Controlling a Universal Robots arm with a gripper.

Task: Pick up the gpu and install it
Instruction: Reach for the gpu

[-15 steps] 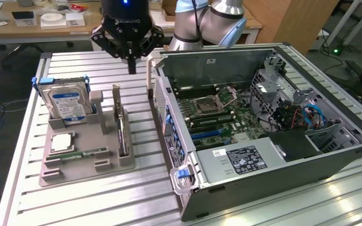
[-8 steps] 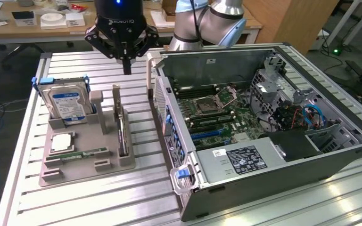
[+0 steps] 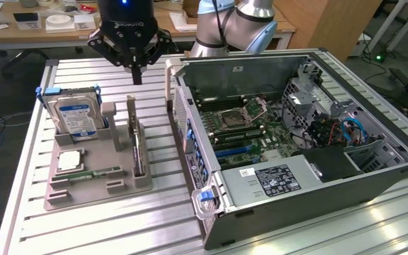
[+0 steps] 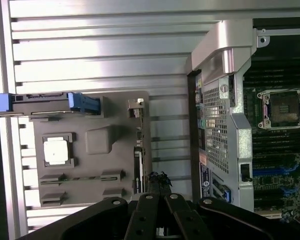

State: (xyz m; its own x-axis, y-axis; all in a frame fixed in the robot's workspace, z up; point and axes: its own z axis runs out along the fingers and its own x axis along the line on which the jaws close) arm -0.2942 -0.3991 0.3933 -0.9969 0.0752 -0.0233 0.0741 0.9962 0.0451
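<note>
The gpu (image 3: pixel 139 154) stands on edge in a slot along the tray (image 3: pixel 104 156), top edge free for grabbing. The gripper (image 3: pixel 136 74) hangs above the tray's right edge, fingers pressed together, empty.

table (image 3: pixel 83 228): ribbed shiny metal | tray (image 3: pixel 104 156): matt grey plastic | computer case (image 3: pixel 317 196): dark matt metal

Over tray (image 3: pixel 98 155): open from above, down to gpu (image 3: pixel 138 154) top edge
Tray flank: tall upright hard drive (image 3: pixel 76 118)
Tray-case gap: narrow table (image 3: pixel 165 164) strip beside case (image 3: pixel 189 122) wall
Case top: open; cables (image 3: pixel 346 130) crowd one end
</note>
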